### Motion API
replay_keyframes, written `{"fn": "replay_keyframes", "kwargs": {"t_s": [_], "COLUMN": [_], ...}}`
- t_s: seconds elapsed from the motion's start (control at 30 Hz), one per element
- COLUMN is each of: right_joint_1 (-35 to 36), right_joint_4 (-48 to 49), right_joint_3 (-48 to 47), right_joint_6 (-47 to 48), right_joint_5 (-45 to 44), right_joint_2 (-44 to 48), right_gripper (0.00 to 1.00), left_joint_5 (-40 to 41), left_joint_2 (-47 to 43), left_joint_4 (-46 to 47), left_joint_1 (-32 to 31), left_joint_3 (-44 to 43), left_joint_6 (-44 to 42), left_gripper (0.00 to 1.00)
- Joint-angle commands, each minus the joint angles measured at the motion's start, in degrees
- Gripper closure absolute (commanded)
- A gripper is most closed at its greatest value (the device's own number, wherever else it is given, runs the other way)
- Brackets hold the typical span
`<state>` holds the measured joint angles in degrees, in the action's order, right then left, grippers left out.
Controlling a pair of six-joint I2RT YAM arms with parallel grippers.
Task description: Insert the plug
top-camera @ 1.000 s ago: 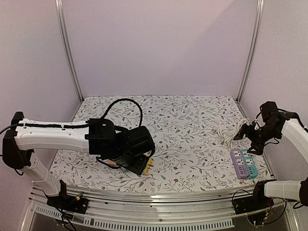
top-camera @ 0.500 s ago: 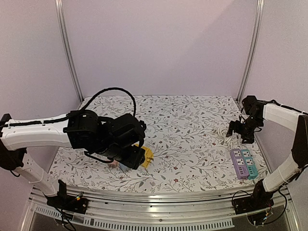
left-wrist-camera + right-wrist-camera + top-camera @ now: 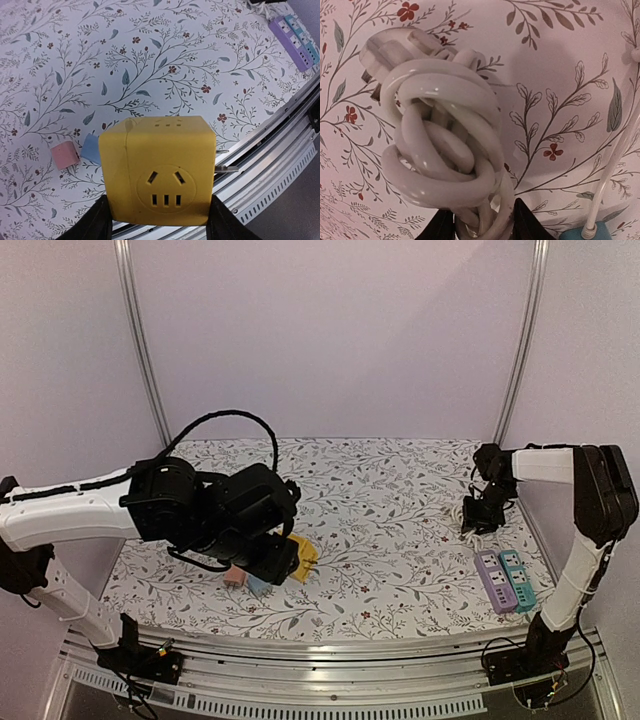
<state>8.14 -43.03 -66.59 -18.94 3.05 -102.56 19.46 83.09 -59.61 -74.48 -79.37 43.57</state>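
A yellow cube socket adapter (image 3: 160, 170) with metal prongs on its right side is clamped in my left gripper (image 3: 160, 222), well above the mat near its front edge; the top view shows it as the yellow adapter (image 3: 303, 558). My right gripper (image 3: 482, 227) is closing on a coiled white cable (image 3: 445, 150), whose white plug (image 3: 395, 50) sticks out at the coil's far end. In the top view the right gripper (image 3: 480, 512) is at the mat's right side, on the cable coil (image 3: 467, 512).
A purple power strip (image 3: 495, 580) and a teal one (image 3: 518, 578) lie side by side at the right front, a thin white cord (image 3: 615, 165) running from the teal one. A small pink cube (image 3: 65, 154) and a blue one (image 3: 92, 147) lie beside the adapter.
My right gripper has swung left and back from above the power strips to the cable coil and is closing on it. The left arm has shifted a little with the yellow adapter.
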Motion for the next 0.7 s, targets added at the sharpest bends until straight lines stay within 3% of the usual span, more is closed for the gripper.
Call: {"fn": "replay_keyframes", "kwargs": {"t_s": [0.0, 0.3, 0.67], "right_joint_1": [1.5, 12.9, 23.1], "right_joint_4": [-0.6, -4.8, -3.1], "right_joint_3": [-2.8, -16.3, -32.3], "right_joint_6": [0.3, -10.9, -29.3], "right_joint_5": [1.9, 5.5, 13.4], "right_joint_2": [-2.8, -6.1, -20.5], "right_gripper": [0.7, 0.75, 0.75], "left_joint_5": [1.4, 2.0, 2.1], "left_joint_2": [-1.4, -1.8, -2.8], "left_joint_4": [-0.8, -0.7, -1.1], "left_joint_1": [-0.4, -0.4, -0.4], "left_joint_3": [-1.7, -1.4, -1.2], "left_joint_6": [0.7, 1.0, 0.9], "left_gripper": [0.71, 0.72, 0.72]}}
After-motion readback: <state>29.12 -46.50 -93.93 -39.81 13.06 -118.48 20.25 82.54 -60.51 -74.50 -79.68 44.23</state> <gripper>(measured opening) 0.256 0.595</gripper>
